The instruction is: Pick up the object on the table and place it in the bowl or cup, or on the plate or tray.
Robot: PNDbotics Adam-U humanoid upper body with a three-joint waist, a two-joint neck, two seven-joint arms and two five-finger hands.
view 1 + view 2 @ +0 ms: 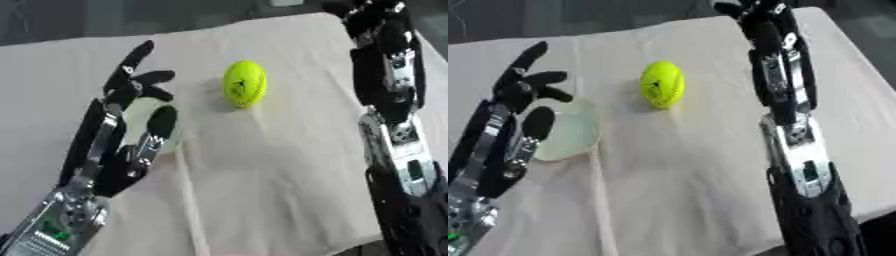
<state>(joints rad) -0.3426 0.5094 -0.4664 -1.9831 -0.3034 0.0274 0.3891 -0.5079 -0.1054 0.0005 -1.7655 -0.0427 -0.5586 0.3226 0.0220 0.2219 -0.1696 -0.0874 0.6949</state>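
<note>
Resting on the pale cloth [262, 175], we see a yellow-green ball [244, 83], untouched and apart from both hands. To its left sits a pale translucent bowl [570, 132], with nothing in it that we can make out. Our left hand [131, 100] hovers over the bowl, fingers spread and relaxed. Our right hand [750, 12] reaches past the ball at the table's far edge; we cannot tell its fingers' state.

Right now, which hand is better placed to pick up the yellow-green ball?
Probably the left hand. It is open, fingers spread, just left of the ball and over the pale bowl. The right hand reaches past the ball toward the far edge of the table.
</note>
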